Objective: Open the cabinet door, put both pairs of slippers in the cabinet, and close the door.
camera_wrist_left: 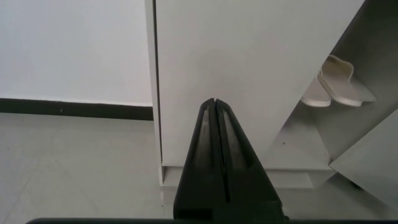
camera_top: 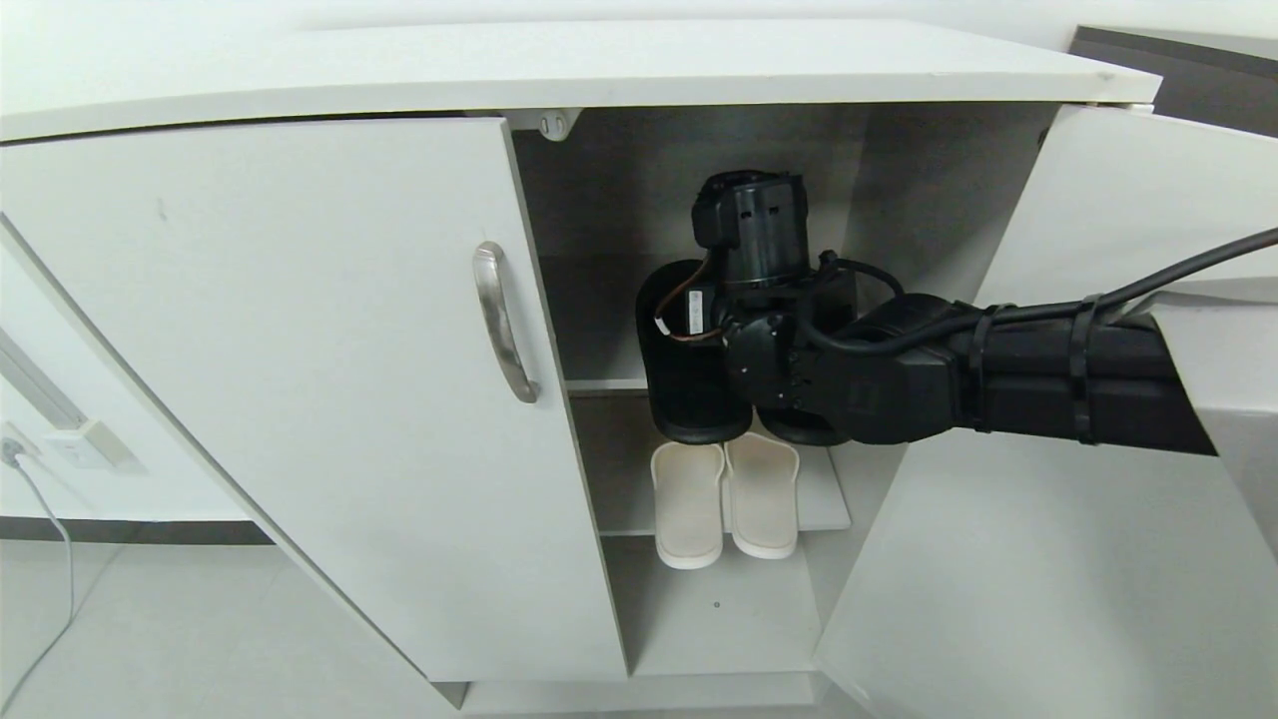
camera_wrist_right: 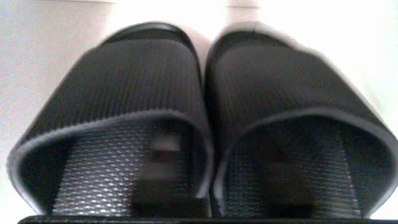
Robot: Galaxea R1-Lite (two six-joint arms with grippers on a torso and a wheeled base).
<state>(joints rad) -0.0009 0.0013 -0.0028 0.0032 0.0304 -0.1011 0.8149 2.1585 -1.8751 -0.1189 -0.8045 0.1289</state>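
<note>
1. Currently the fingers (camera_wrist_right: 165,190) of the right gripper (camera_wrist_right: 211,193) appear to sit one inside each slipper, letting go of the pair of black mesh-topped rubber slippers (camera_top: 689,359); the heels overhang the white upper shelf (camera_top: 604,384) inside the white wooden cabinet (camera_top: 599,60).
2. At six o'clock from them, the cream foam slippers (camera_top: 724,494) lie on the lower shelf (camera_top: 824,509); the open white door (camera_top: 1098,200) stands at three o'clock.
3. Left gripper (camera_wrist_left: 214,109): fingers pressed together, empty.
4. Judged step: stowing the second pair; next, finish releasing, withdraw, swing the door closed.
</note>
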